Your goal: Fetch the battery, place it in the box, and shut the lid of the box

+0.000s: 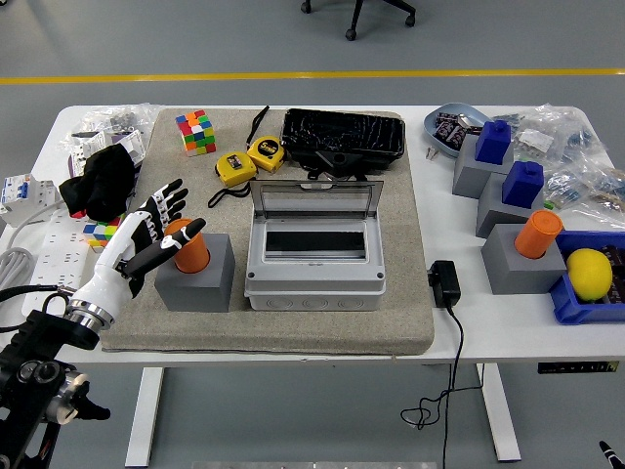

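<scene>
Reaching for the battery point(186, 244) is the step you are in: the left hand point(146, 234) is beside it with fingers spread, thumb at its top, holding nothing yet. The orange battery stands upright in the grey holder point(195, 274), long axis vertical, left of the open box point(314, 256). Next, I think, you must close the fingers around it and lift straight up.

Orange cylindrical battery point(186, 246) upright in grey holder block point(195, 276), left of grey box point(314, 264); clear lid point(315, 200) raised.
</scene>
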